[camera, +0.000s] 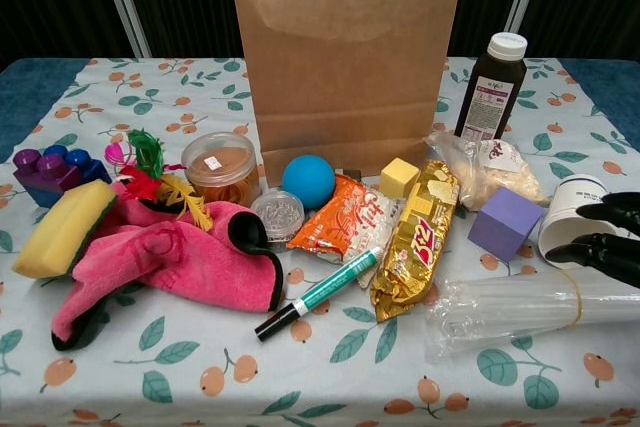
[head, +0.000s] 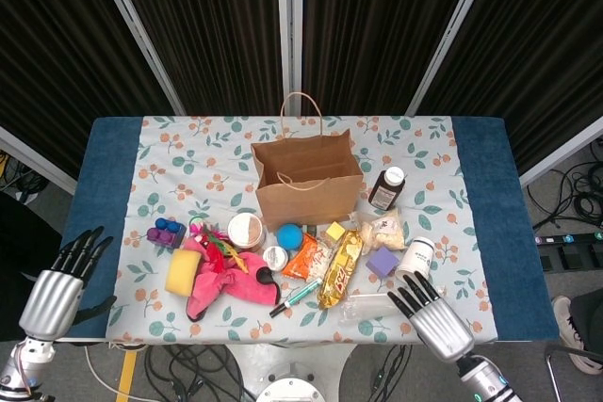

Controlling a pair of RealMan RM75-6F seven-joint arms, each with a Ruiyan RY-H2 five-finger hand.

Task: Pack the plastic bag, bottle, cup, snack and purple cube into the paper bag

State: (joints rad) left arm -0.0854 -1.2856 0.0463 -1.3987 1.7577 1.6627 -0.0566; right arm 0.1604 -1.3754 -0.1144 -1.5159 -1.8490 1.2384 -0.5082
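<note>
My right hand (head: 435,319), fingers spread and empty, hovers over the clear rolled plastic bag (camera: 520,305). Next I should close around it, then carry it to the open brown paper bag (head: 307,181).

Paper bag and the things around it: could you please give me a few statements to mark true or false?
1. The paper bag stands upright and open. True.
2. The purple cube is already inside the bag. False: it lies on the table beside the cup.
3. The bottle lies on its side. False: it stands upright to the right of the bag.
4. The right hand holds nothing, fingers spread. True.
5. The left hand grips the sponge. False: it is empty, at the table's edge.
</note>
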